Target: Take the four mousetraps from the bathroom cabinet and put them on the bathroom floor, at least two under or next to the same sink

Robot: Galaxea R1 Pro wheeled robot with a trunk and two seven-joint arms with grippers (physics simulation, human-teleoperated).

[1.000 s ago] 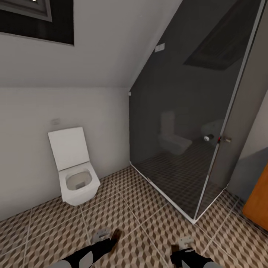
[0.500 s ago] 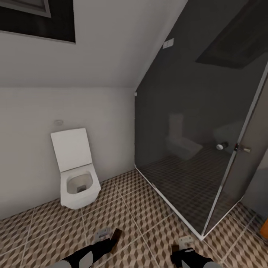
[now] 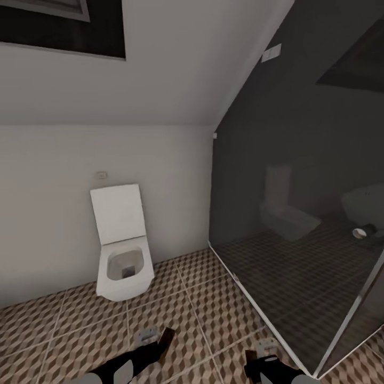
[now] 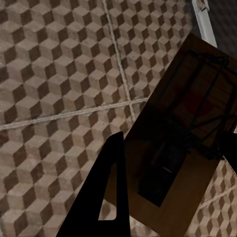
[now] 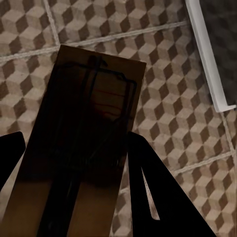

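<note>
Mousetraps: 2, the left-hand mousetrap [image 4: 180, 143] held between the fingers of the left gripper [image 4: 170, 163] and the right-hand mousetrap [image 5: 81, 148] between the fingers of the right gripper [image 5: 74, 168]
Grippers: 2
Toilets: 1 white toilet [image 3: 124, 250] on the wall, lid up
Glass shower enclosures: 1 shower enclosure [image 3: 298, 213]
Flush plates: 1 flush plate [image 3: 101, 174] above the toilet
Dark windows: 1 window [image 3: 64, 26]
Tiled floors: 1 floor [image 3: 80, 330], cube-patterned

I hold one mousetrap [image 4: 185, 143] in my left gripper [image 3: 154, 341], a brown wooden slab with dark wire, above the cube-patterned bathroom floor [image 3: 202, 304]. A second mousetrap [image 5: 84, 143] sits gripped in my right gripper [image 3: 265, 349].
</note>
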